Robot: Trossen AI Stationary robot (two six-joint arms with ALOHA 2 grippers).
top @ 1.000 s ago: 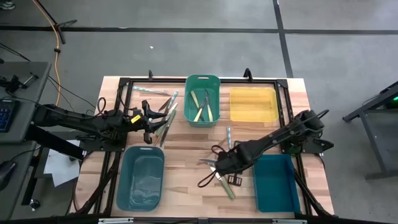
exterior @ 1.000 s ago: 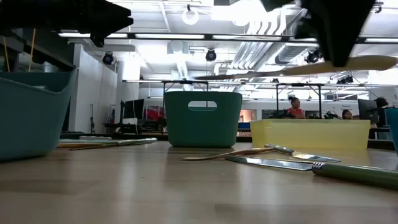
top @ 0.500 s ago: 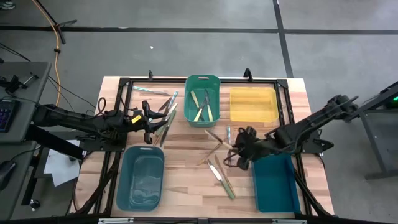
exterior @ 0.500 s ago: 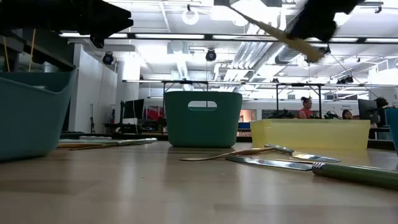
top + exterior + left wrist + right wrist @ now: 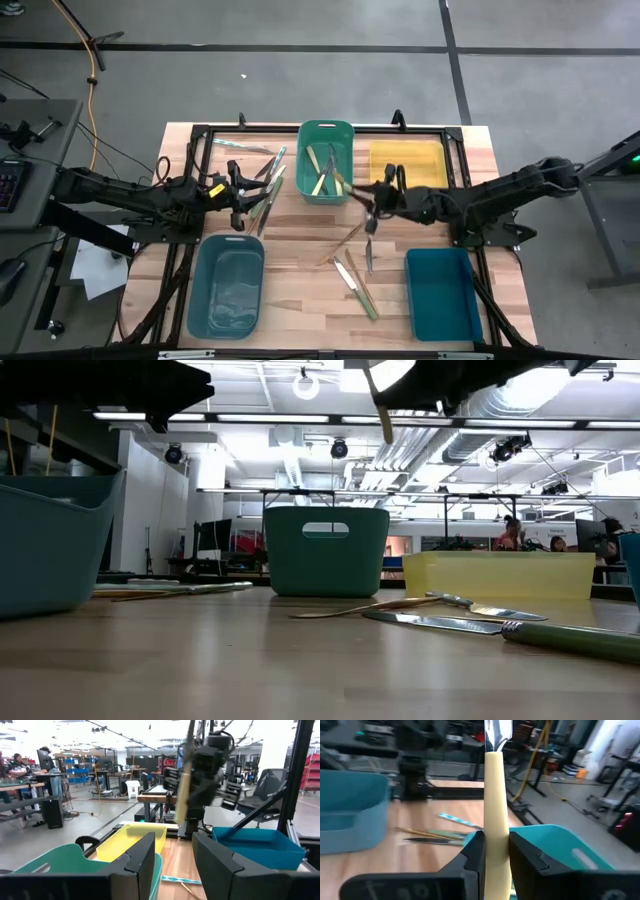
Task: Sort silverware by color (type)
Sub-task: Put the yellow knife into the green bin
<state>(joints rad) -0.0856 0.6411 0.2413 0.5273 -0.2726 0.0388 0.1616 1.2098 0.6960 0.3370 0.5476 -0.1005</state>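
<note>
Silverware first: clamps one pale-yellow-handled utensil (image 5: pixel 496 810) in the right gripper (image 5: pixel 372 203), aloft over the table (image 5: pixel 300 240) by the green bin (image 5: pixel 326 124), just short of the yellow bin (image 5: pixel 372 168). Could pivot or slide out of so narrow a pinch on a long, smooth handle, or, let go here, drop onto the wood or into the wrong bin. Still to clear: loose pieces (image 5: pixel 355 275) below and a heap (image 5: pixel 268 185) beside the waiting left gripper (image 5: pixel 243 196), fingers apart and empty, with the green bin's wall between heap and yellow bin.
</note>
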